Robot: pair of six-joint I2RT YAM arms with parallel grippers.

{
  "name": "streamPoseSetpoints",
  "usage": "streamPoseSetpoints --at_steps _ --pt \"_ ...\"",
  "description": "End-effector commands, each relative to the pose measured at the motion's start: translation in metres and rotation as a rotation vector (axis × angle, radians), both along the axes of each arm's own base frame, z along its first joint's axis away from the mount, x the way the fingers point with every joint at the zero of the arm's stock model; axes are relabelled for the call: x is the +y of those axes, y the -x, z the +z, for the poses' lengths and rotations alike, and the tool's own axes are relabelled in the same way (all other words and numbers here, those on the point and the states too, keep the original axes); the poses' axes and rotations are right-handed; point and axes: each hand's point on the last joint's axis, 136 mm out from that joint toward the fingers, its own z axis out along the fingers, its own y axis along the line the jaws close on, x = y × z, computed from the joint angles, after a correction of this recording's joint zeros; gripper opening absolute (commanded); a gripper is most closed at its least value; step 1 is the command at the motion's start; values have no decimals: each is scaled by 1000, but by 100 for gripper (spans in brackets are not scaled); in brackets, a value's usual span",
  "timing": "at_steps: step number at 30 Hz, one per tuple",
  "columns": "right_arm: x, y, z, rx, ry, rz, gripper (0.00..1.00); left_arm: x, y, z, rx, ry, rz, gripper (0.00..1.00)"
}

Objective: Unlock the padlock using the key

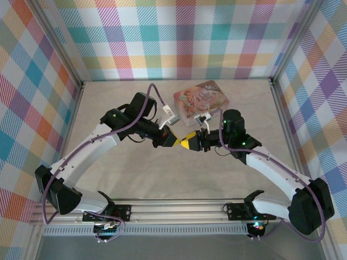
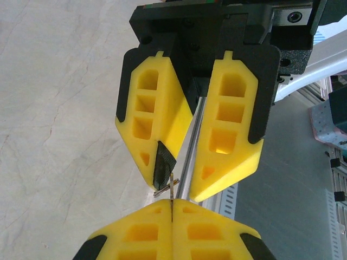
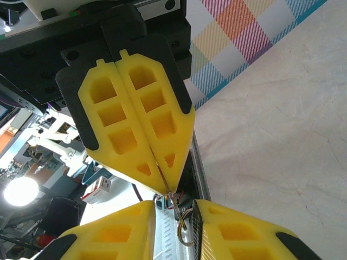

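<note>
My left gripper (image 1: 174,141) is shut on the key (image 2: 171,190), a thin dark metal sliver poking out of its closed yellow fingertips. A small wire ring (image 3: 185,234) hangs from the key's free end. My right gripper (image 1: 191,143) faces the left one tip to tip above the table's middle. It is open, with the key's end and ring between its fingers (image 3: 227,227), near one black pad. In the left wrist view the right gripper (image 2: 182,190) stands open just beyond my shut left gripper (image 2: 171,205). The blue padlock is out of view.
The pink illustrated tin (image 1: 201,98) lies on the beige table (image 1: 124,173) just behind the grippers, towards the back right. Plaid walls enclose the table on three sides. An aluminium rail (image 1: 179,208) runs along the near edge between the arm bases.
</note>
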Motion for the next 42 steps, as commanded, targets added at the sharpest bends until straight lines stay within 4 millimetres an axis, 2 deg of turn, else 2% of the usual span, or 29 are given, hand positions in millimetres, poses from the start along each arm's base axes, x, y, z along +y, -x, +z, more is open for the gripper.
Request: streamPoseSetpoints --at_steps 1,10,18,19,22,25,28,30,35,39,42 --pt "1 7 11 -37 -22 39 24 0 1 7 -17 12 -17 0" --pt "0 9 6 -25 -2 40 18 1 1 6 -24 7 -16 0" --pt "-2 7 6 -46 6 12 1 1 1 6 -25 6 -15 0" --pt "-3 6 5 -50 11 3 0 1 0 6 -25 5 -14 3" --pt "-6 3 2 -69 30 -37 0 1 -5 7 -47 5 11 32" --pt "-10 -4 -6 -77 72 -110 0 2 -17 17 -93 44 75 54" --pt "-18 -17 -19 -67 148 -209 0 9 -42 25 -144 85 219 68" --pt "-26 -28 -32 -51 211 -292 0 16 -61 24 -155 92 330 74" --pt "-56 -56 -58 23 330 -514 0 15 -88 5 -115 85 461 77" --pt "-90 -74 -79 84 441 -713 0 10 -113 -21 -65 41 542 77" --pt "-128 -81 -96 129 556 -907 0 -5 -127 -36 -26 30 548 76"
